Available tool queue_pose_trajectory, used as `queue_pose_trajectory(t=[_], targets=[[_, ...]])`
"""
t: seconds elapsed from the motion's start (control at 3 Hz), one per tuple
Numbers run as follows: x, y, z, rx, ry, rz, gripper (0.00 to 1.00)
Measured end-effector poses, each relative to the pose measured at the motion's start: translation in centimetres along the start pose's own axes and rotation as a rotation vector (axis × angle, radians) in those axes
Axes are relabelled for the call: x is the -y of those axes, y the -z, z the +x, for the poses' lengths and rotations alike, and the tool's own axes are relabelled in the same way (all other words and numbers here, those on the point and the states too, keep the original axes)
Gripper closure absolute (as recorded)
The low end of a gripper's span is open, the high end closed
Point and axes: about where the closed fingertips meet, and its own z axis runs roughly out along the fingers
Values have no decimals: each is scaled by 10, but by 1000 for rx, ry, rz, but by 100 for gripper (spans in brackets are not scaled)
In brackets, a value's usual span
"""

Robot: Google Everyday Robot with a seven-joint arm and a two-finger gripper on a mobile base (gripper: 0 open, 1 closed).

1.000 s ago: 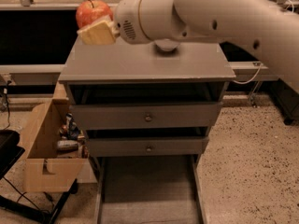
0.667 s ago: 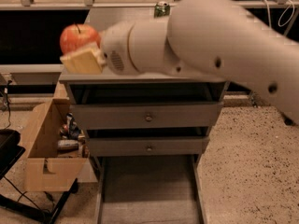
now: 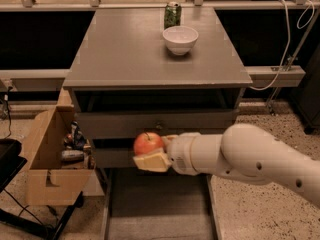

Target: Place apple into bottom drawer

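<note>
My gripper (image 3: 150, 153) is shut on the red-orange apple (image 3: 147, 143) and holds it in front of the cabinet's middle drawer, above the pulled-out bottom drawer (image 3: 157, 204). The white arm reaches in from the lower right. The bottom drawer's grey tray floor lies open below the apple, between its low side rails. The tan fingers (image 3: 151, 162) grip the apple from below and behind.
A white bowl (image 3: 180, 39) and a green can (image 3: 172, 15) stand on the cabinet top (image 3: 125, 54). An open cardboard box (image 3: 50, 159) with clutter sits left of the cabinet. Speckled floor (image 3: 250, 129) lies to the right, with a white cable (image 3: 285, 44) hanging there.
The arm has swung down from the cabinet top's left edge, carrying the apple to the front of the drawers, low over the open bottom drawer. The bowl and can are now uncovered.
</note>
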Motion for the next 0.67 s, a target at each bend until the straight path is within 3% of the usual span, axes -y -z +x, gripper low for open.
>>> queue_pose_trajectory(t=[0.33,0.67], targets=[[49,-30,82,-90,-38,6,100],[53,-44,83,-92,-18,-8,100]])
